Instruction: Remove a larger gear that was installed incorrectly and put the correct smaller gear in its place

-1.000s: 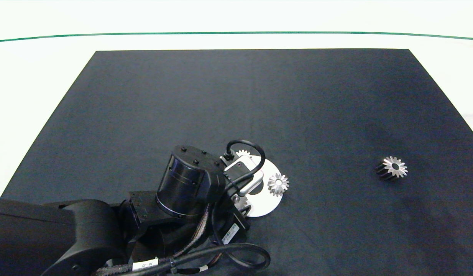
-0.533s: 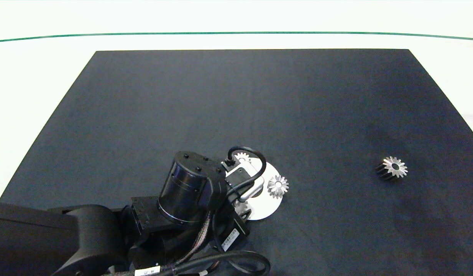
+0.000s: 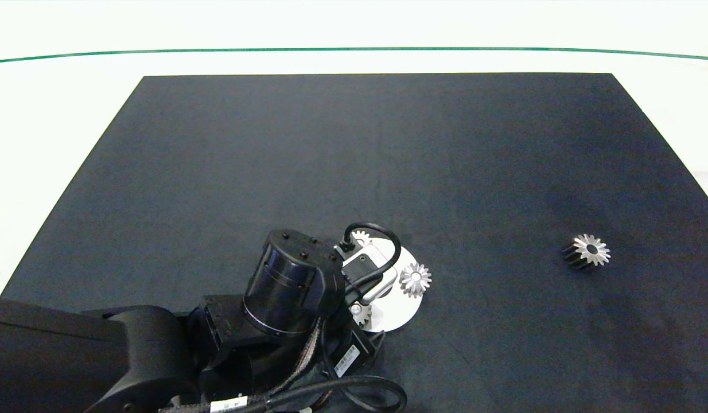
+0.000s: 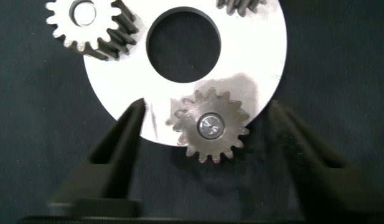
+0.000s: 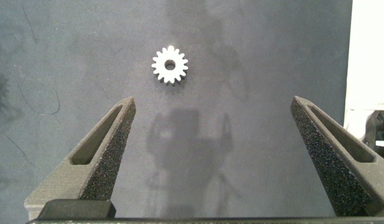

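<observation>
The smaller gear [image 4: 210, 126], thin with blunt teeth, sits on a pin at the rim of the white round plate [image 4: 254, 50]. My left gripper [image 4: 207, 104] hangs open just above it, one finger on each side, not touching. In the head view this gear [image 3: 361, 313] peeks out beside my left wrist, which hides the fingers. The larger gear [image 3: 586, 251], with a bright top and dark fluted sides, lies alone on the black mat at the right. My right gripper [image 5: 213, 102] is open high above that gear [image 5: 170, 64], holding nothing.
The plate [image 3: 397, 310] also carries a pointed-toothed gear [image 3: 415, 279] and a taller blunt-toothed gear [image 4: 86, 22], and has a wide round hole [image 4: 183, 43] in its middle. The black mat [image 3: 354, 149] lies on a white table.
My left arm has drawn back a little toward the table's front edge, uncovering more of the smaller gear on the plate. The larger gear has not moved.
</observation>
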